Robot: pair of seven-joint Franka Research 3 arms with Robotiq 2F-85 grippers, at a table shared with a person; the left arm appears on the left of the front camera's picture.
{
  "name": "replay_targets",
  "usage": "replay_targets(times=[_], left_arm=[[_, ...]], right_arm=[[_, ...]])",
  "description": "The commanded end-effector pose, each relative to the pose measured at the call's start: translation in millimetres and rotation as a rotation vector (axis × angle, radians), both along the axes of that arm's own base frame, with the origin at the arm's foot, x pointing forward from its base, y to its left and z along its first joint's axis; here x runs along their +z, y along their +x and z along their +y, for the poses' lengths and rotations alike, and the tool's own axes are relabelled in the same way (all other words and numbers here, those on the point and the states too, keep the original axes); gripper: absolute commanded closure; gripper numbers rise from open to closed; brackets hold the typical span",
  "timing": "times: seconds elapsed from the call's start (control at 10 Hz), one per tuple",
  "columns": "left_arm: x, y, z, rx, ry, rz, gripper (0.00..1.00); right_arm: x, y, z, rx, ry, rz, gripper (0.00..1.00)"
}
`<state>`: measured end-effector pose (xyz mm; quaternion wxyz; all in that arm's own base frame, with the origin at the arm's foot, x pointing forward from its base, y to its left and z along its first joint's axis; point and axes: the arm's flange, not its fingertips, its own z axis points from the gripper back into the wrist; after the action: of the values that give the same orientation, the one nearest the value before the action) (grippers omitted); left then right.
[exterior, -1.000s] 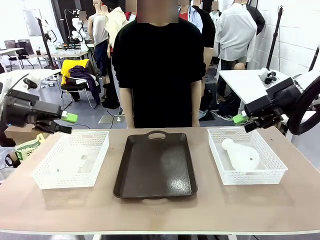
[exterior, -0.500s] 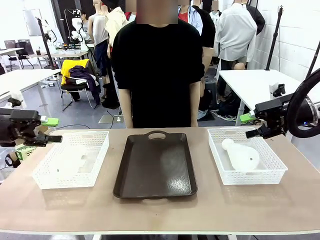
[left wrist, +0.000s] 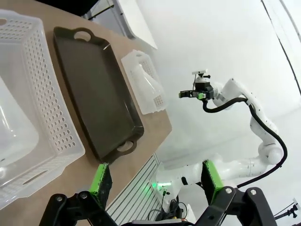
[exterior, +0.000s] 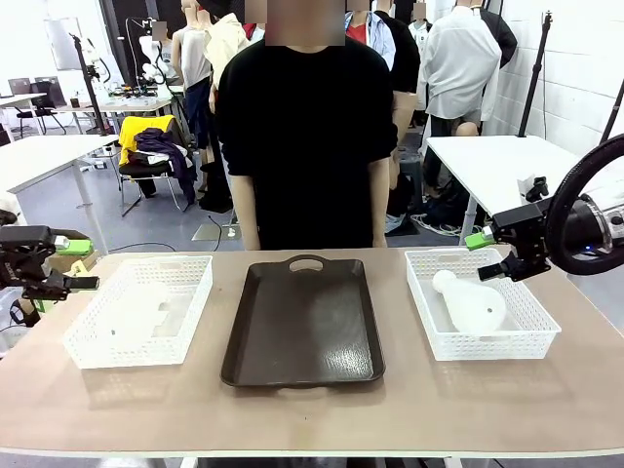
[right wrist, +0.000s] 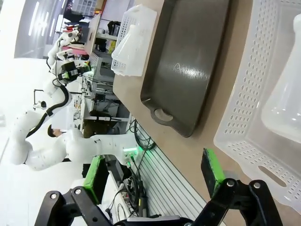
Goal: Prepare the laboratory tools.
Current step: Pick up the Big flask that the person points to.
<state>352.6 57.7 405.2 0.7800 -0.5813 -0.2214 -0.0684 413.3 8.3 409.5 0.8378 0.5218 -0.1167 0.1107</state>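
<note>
Flask (exterior: 475,304) lies in its basket (exterior: 526,343); right pincer (exterior: 480,258) hovers open near it, left pincer (exterior: 83,263) open, held level.

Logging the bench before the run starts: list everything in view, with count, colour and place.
left basket: 1, white mesh, left part of the table
right basket: 1, white mesh, right part of the table
left flask: 1, frosted white, inside the left basket
right flask: 1, frosted white, lying on its side in the right basket
tray: 1, dark brown, between the two baskets
table: 1, tan, under all of these
person: 1, black top, standing at the far side behind the tray
left fingers: 2, black with green pads, open, left of the left basket
right fingers: 2, black with green pads, open, over the right basket's far edge
</note>
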Motion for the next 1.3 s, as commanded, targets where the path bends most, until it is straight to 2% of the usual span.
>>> replay_targets(times=[0.0, 0.1, 0.2, 1.2], left_arm=[[-3, -22, -22, -0.024, 0.000, -0.050, 0.00], [1, -20, -27, -0.002, 0.111, -0.073, 0.00], [2, 1, -5, -0.016, 0.009, -0.005, 0.00], [2, 1, -5, -0.016, 0.009, -0.005, 0.00]], right_arm=[[2, 4, 7, -0.005, 0.009, -0.028, 0.00], [0, 0, 0, 0.000, 0.000, 0.000, 0.00], [0, 0, 0, 0.000, 0.000, 0.000, 0.00], [0, 0, 0, 0.000, 0.000, 0.000, 0.00]])
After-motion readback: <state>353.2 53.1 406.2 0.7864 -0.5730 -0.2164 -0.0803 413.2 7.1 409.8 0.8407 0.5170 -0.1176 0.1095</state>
